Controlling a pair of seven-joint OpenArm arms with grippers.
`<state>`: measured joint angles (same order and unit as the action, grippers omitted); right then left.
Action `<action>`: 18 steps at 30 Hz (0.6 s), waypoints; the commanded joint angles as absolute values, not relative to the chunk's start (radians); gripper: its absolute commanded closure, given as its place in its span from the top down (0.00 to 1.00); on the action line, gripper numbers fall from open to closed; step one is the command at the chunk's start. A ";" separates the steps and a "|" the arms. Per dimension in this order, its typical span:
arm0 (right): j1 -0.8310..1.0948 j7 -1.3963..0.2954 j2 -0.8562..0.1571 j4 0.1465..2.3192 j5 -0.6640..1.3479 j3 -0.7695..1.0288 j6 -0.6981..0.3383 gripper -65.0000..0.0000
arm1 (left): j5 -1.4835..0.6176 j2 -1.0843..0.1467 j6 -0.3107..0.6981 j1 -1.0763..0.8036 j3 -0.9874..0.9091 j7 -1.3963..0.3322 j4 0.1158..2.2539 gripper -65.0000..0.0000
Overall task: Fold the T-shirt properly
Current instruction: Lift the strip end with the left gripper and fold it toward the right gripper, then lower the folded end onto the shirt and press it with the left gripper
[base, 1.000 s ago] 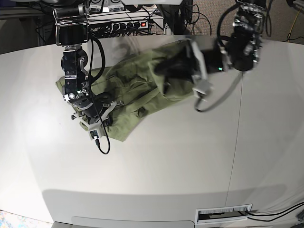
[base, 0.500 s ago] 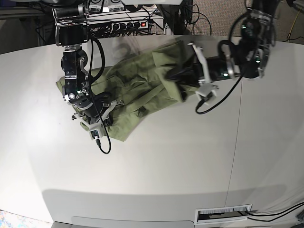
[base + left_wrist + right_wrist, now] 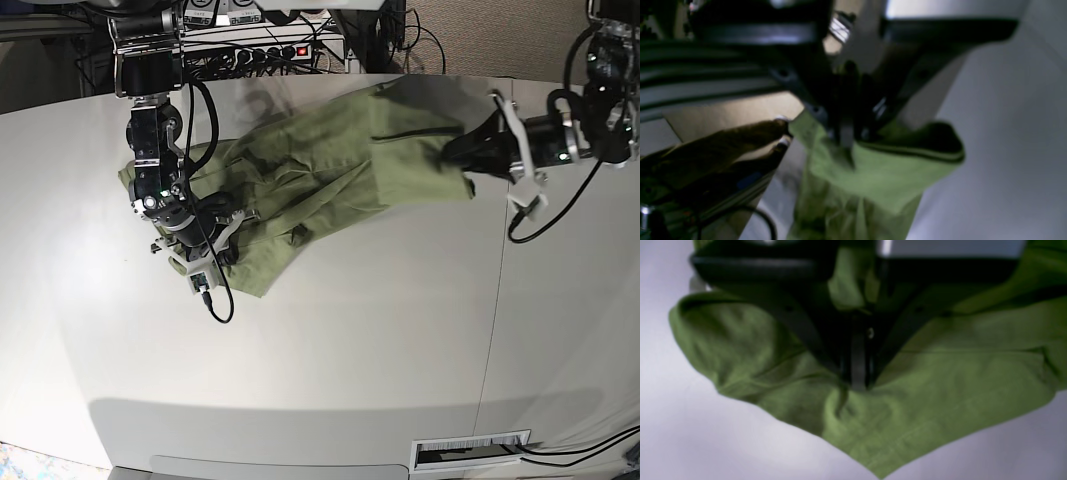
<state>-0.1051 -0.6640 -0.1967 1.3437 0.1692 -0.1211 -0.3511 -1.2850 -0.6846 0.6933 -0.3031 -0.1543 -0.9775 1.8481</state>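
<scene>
Base view: one T-shirt (image 3: 330, 165), two arms, both pinching cloth.

So there's a single olive green T-shirt, rumpled and stretched across the far half of the desk (image 3: 350, 340), running from near the far left edge towards the far right. The right gripper (image 3: 205, 245) reaches down from the far edge and sits low on the shirt's near-left part, jaws closed tight on a fold; the right wrist view shows the fabric (image 3: 907, 413) bunched at the tips. The left gripper (image 3: 462, 152) comes in sideways from the right edge, arm roughly level, jaws clamped on a hemmed edge (image 3: 873, 166). Both wrist views are blurry. No readable label or writing on the shirt.
</scene>
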 commanded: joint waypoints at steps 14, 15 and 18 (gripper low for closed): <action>-0.064 -0.845 -0.199 1.316 0.130 -0.142 -0.377 0.00 | -1.480 -0.765 0.698 -0.442 -0.378 -1.089 1.876 0.00; -0.064 -0.844 -0.199 1.316 0.130 -0.142 -0.377 0.00 | -1.484 -0.775 0.698 -0.455 -0.381 -1.110 1.887 0.00; -0.064 -0.839 -0.199 1.316 0.130 -0.142 -0.377 0.00 | -1.478 -0.784 0.698 -0.493 -0.428 -1.099 1.921 0.00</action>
